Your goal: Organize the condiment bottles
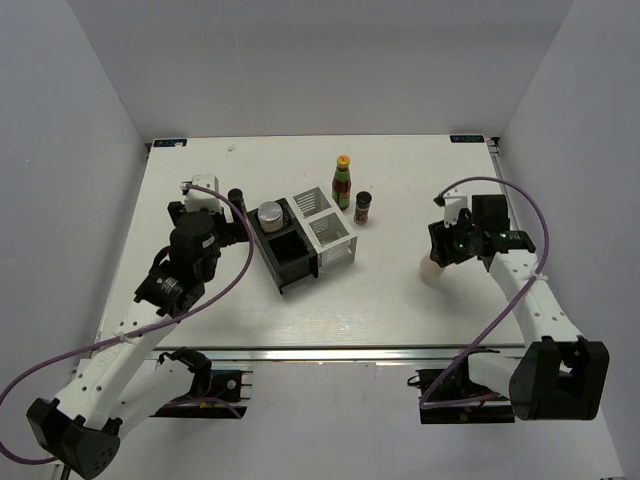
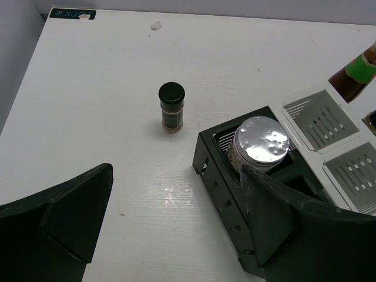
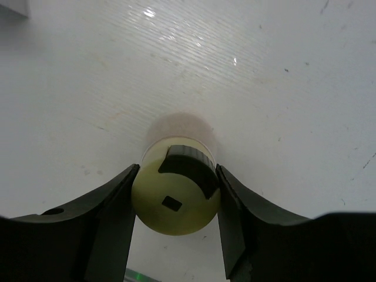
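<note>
Table (image 1: 390, 305) right half: cream bottle (image 3: 176, 218) (gripped)

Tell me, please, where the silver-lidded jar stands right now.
In the top view, the silver-lidded jar stands left of centre, inside the rear black compartment of the divided rack, with a black-lidded spice jar on the table to its left.

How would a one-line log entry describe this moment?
right gripper: shut on cream bottle | left gripper: open, empty | silver-lidded jar: in rack, black half
</note>
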Robot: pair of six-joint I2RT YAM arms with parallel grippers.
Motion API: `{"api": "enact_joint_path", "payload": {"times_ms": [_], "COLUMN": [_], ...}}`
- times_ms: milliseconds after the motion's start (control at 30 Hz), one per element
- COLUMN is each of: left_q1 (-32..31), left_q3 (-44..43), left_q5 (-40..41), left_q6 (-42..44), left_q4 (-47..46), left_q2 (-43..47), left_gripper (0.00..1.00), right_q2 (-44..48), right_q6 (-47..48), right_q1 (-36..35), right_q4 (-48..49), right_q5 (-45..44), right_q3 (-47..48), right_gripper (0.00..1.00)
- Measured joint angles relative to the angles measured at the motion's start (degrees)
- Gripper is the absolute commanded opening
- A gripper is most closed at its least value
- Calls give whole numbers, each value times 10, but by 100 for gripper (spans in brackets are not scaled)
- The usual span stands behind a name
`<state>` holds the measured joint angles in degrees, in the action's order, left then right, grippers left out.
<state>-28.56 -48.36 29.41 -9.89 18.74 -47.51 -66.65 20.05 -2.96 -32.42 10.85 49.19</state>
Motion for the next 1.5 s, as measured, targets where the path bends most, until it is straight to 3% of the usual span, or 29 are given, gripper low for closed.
{"api": "enact_joint_path", "payload": {"times_ms": [167, 333, 567, 1067, 1500], "left_q1": [0, 0, 0, 0, 0], "left_q3": [0, 0, 3, 9, 9], "left_q5": [2, 8, 25, 48, 47], "left_q6": [0, 0, 0, 12, 15], "left_q4": [0, 0, 1, 0, 0], "left_q2": [-1, -4, -13, -18, -18], "left_gripper": [98, 98, 98, 98, 98], "right_q2": [21, 12, -101, -394, -482], "right_q6": [17, 19, 3, -24, -19], "right_q1": [-21, -120, -232, -333, -338], "right_q4": [-43, -52, -40, -7, -12], "right_q5": [64, 80, 89, 56, 20], "right_q3": [92, 192, 339, 591, 646], "right_gripper": [0, 0, 0, 0, 0]}}
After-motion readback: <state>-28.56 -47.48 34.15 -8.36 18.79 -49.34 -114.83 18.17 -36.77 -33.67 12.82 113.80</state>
